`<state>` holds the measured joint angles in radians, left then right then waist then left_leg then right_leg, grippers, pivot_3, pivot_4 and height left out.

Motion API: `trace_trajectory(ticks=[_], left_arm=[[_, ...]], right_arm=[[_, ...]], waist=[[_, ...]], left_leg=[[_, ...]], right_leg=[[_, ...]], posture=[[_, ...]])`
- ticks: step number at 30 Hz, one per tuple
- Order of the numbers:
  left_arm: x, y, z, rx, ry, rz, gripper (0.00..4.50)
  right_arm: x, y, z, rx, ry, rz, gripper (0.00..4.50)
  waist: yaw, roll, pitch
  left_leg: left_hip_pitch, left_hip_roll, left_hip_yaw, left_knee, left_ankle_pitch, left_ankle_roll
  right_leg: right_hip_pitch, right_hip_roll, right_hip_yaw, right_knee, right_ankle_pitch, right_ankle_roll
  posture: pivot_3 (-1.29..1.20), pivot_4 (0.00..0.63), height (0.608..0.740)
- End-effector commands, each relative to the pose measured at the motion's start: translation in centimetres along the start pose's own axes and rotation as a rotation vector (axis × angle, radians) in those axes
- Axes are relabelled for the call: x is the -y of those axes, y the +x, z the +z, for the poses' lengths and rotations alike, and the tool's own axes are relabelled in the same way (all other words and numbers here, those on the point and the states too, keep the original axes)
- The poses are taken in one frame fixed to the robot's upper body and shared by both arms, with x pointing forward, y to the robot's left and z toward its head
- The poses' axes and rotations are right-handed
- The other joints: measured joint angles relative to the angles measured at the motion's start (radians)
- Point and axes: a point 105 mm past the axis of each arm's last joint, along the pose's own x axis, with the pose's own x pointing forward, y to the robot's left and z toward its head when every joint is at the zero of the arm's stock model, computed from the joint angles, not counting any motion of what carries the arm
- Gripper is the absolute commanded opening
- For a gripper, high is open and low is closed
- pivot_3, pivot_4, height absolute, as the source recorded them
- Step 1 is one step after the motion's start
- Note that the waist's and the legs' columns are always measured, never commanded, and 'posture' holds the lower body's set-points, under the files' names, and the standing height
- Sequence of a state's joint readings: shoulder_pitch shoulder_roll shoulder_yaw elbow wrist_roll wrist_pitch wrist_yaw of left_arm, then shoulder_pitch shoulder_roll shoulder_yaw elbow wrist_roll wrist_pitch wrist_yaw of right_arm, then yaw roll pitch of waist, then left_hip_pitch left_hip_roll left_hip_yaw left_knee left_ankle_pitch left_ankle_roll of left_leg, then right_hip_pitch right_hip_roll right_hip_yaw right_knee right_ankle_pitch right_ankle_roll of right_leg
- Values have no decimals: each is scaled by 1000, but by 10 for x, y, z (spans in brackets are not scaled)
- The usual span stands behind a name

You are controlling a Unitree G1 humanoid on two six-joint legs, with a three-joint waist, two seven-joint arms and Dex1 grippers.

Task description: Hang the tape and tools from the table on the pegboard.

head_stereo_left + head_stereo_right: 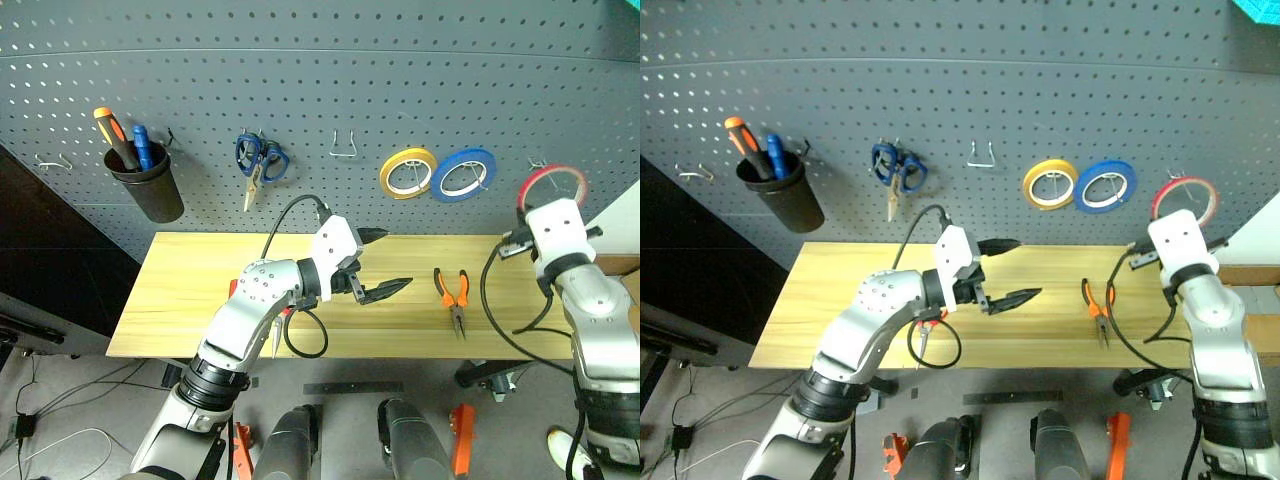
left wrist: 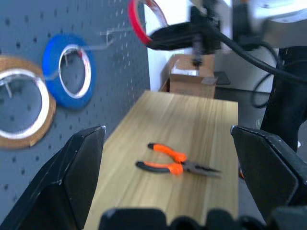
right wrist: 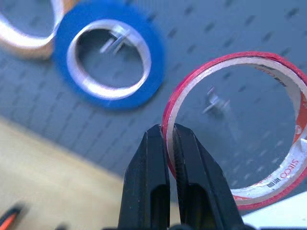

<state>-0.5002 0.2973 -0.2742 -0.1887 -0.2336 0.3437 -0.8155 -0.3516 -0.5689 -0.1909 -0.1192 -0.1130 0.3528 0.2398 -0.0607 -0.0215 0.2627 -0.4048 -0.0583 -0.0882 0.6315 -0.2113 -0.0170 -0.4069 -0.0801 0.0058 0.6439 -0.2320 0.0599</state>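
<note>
- Two grippers in play. Right gripper (image 3: 165, 139) is pinched shut on the rim of the red tape ring (image 3: 240, 124), holding it upright against the pegboard (image 1: 320, 90), at the board's right end beside the blue tape roll (image 1: 464, 173).
- A small metal hook (image 3: 214, 103) shows through the red ring's opening; cannot tell whether the ring rests on it.
- Left gripper (image 1: 378, 264) is spread wide and holds nothing; it points toward the robot's right, raised above the surface (image 1: 200, 290).
- Orange-and-black needle-nose pliers (image 1: 455, 293) lie flat on the surface, between the two grippers, well apart from both.
- Something red (image 1: 285, 312) shows on the surface under the left forearm, mostly hidden.
- On the pegboard: yellow tape roll (image 1: 407, 172) just beside the blue one, blue-looped scissors (image 1: 259, 160), a bare wire hook (image 1: 345, 146), a black cup (image 1: 146, 185) with an orange screwdriver (image 1: 115, 133).
- Surface is pale wood planks; a cardboard box (image 2: 194, 76) stands past its right end.
</note>
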Motion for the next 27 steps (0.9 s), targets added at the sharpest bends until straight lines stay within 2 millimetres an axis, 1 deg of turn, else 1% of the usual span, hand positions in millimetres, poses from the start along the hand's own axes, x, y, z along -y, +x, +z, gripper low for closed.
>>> trace_trajectory(ticks=[1, 3, 5, 7, 10, 11, 12, 13, 16, 20, 23, 26, 27], left_arm=[[0, 3, 10, 34, 42, -5, 4500], [-1, 4, 10, 36, 40, 1, 4500], [-1, 5, 10, 40, 39, 7, 4500], [-1, 5, 11, 46, 38, 12, 4500], [-2, 5, 11, 48, 39, 22, 4500], [-3, 5, 11, 47, 40, 26, 4500], [-3, 4, 11, 45, 40, 29, 4500], [-4, 3, 10, 42, 41, 32, 4500], [-6, -1, 5, 22, 47, 43, 4500], [-9, -9, -8, -37, 74, 54, 4500], [-14, -25, -26, -126, 127, 53, 4500], [-19, -39, -39, -188, 155, 53, 4500], [-20, -45, -43, -210, 164, 52, 4500]], right_arm=[[26, 12, -7, -18, 36, -78, 15], [27, 20, -11, -21, 77, -69, 15], [25, 31, -16, -27, 149, -53, 15], [22, 39, -18, -18, 209, -29, 15], [21, 44, -17, 5, 278, -23, 15], [18, 44, -18, 6, 295, -11, 392], [14, 44, -19, 2, 305, 7, 623], [9, 42, -20, -1, 302, 23, 963], [-8, 32, -28, -34, 306, 76, 1974], [-34, 8, -44, -131, 323, 127, 3388], [-58, -14, -56, -249, 387, 156, 4434], [-74, -27, -67, -374, 420, 150, 4476], [-83, -29, -68, -417, 447, 161, 4476]], waist=[[0, 0, 0], [0, 0, 0], [-2, 0, 0], [-7, 0, 0], [-12, 0, 0], [-14, 0, 0], [-14, 0, 0], [-15, 0, 0], [-14, 0, 0], [-15, 0, 0], [-19, 0, 0], [-26, 0, 0], [-26, 0, 0]], left_leg=[[0, 0, 2, 0, 0, 0], [0, 0, 4, -2, 0, 0], [0, 1, 6, -2, 0, 0], [0, 1, 8, -2, -1, 1], [0, 1, 9, -2, -1, 1], [1, 1, 9, -2, -1, 1], [1, 1, 9, -2, -1, 1], [1, 1, 9, -2, -1, 1], [1, 1, 9, -1, -1, 1], [1, 1, 8, -2, -1, 1], [2, 1, 7, -1, -1, 1], [3, 2, 8, -2, -1, 1], [3, 3, 9, -1, -1, 1]], right_leg=[[0, 0, 0, 0, 0, 0], [0, 0, 1, 0, 0, -1], [-1, 1, 2, 0, 3, -5], [-1, 1, 3, 0, 3, -5], [-2, 1, 4, 0, 3, -5], [-2, 1, 4, 0, 3, -5], [-2, 1, 4, 0, 3, -5], [-2, 1, 4, 1, 3, -5], [-2, 1, 5, 1, 3, -5], [-2, 1, 5, 1, 3, -5], [-3, 2, 8, 2, 3, -5], [-3, 2, 10, 3, 3, -4], [-4, 3, 10, 3, 2, -1]], posture=[[-159, 225, 740], [-155, 222, 740], [-153, 221, 740], [-153, 221, 740], [-142, 218, 740], [-139, 217, 740], [-138, 217, 740], [-137, 216, 740], [-138, 217, 740], [-146, 217, 740], [-153, 217, 740], [-160, 214, 740], [-160, 214, 740]])
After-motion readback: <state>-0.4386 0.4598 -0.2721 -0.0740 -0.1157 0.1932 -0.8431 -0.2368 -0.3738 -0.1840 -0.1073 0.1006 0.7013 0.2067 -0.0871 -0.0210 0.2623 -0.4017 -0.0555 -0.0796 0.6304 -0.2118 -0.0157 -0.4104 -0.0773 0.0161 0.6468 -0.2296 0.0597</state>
